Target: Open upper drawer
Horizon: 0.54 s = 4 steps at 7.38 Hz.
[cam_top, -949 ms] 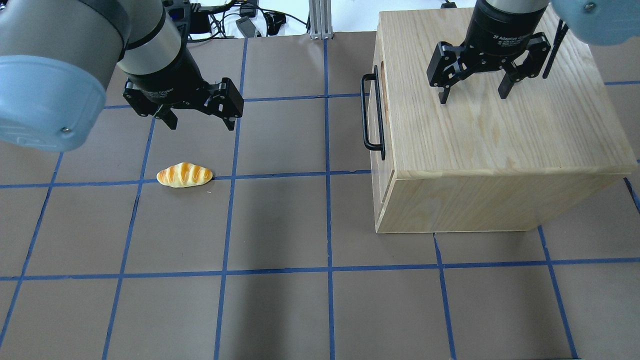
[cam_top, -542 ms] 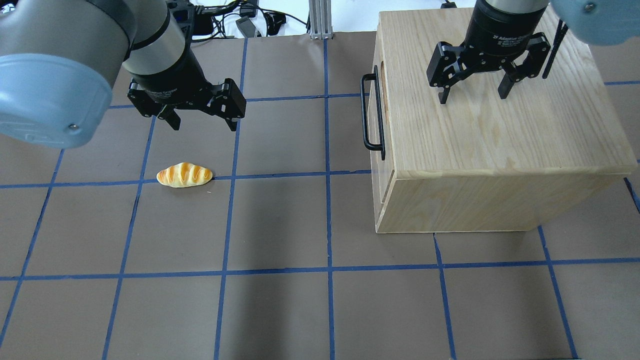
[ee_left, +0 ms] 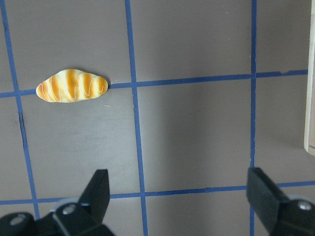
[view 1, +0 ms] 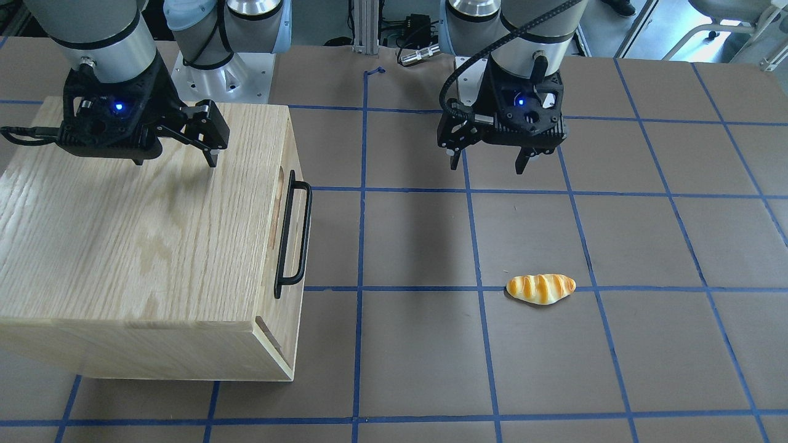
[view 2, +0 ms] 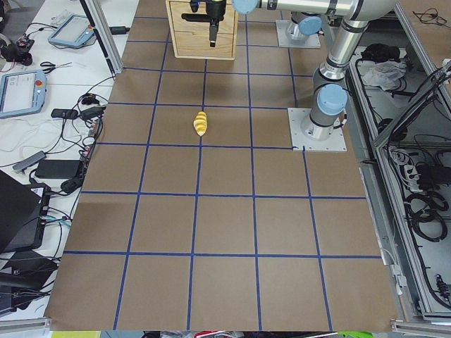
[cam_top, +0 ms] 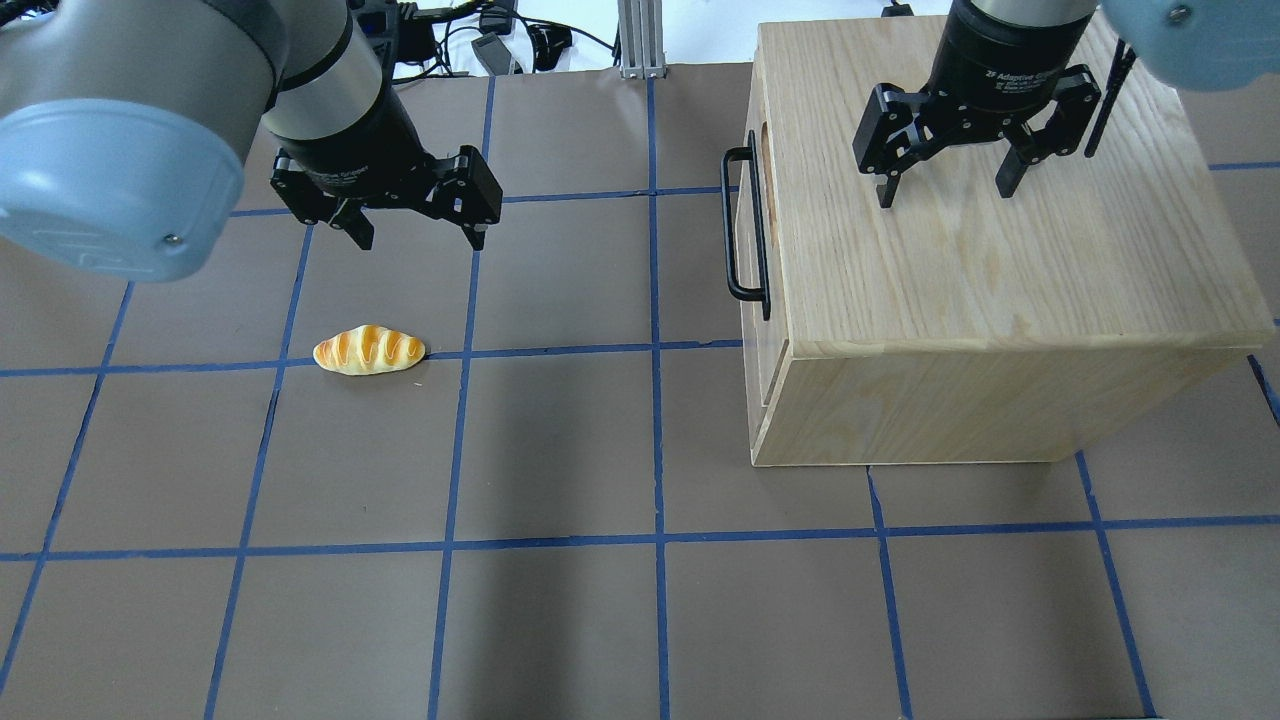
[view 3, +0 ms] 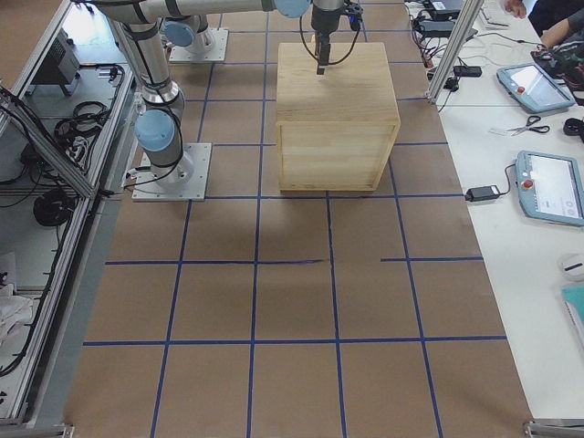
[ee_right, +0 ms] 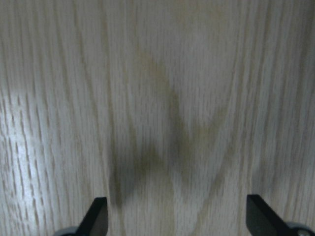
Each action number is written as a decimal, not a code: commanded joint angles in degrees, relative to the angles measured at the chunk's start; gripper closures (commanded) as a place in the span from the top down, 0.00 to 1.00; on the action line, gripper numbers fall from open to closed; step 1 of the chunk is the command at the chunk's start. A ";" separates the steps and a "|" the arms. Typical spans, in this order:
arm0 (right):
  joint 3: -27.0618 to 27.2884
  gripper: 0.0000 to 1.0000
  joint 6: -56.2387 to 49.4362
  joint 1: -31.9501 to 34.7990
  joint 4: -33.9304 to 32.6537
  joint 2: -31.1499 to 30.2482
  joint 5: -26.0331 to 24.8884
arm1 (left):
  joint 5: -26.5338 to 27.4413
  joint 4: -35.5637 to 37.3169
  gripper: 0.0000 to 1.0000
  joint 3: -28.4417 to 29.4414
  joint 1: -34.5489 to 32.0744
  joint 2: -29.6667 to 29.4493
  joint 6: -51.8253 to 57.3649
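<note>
The upper drawer (cam_top: 750, 230) sits shut in the left face of the oak cabinet (cam_top: 1000, 260). Its black bar handle (cam_top: 731, 225) sticks out to the left, with a slot cutout above it. Both also show in the front view, the drawer (view 1: 288, 234) behind the handle (view 1: 303, 227). My left gripper (cam_top: 420, 238) is open and empty, hanging over the mat well left of the handle; it also shows in the front view (view 1: 487, 166) and its wrist view (ee_left: 179, 194). My right gripper (cam_top: 946, 195) is open and empty just above the cabinet top (ee_right: 162, 113).
A toy bread roll (cam_top: 369, 350) lies on the brown mat below my left gripper; it also shows in the left wrist view (ee_left: 72, 85). Blue tape lines grid the mat. Cables and an aluminium post (cam_top: 640, 40) stand at the far edge.
My left gripper has shifted a little to the right, toward the cabinet, and slightly farther from me. The right gripper, the drawer and the bread roll have not moved.
</note>
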 commanded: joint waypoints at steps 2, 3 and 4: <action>-0.02 1.00 -0.04 -0.06 0.00 0.00 0.00 | -6.92 7.48 1.00 0.01 -3.71 -5.33 -8.79; 0.06 1.00 0.05 -0.06 0.00 0.00 0.00 | -9.01 10.90 1.00 0.19 -5.12 -7.00 -12.55; -0.02 1.00 0.05 -0.06 0.00 0.00 0.00 | -15.12 15.02 1.00 0.28 -5.14 -8.76 -14.15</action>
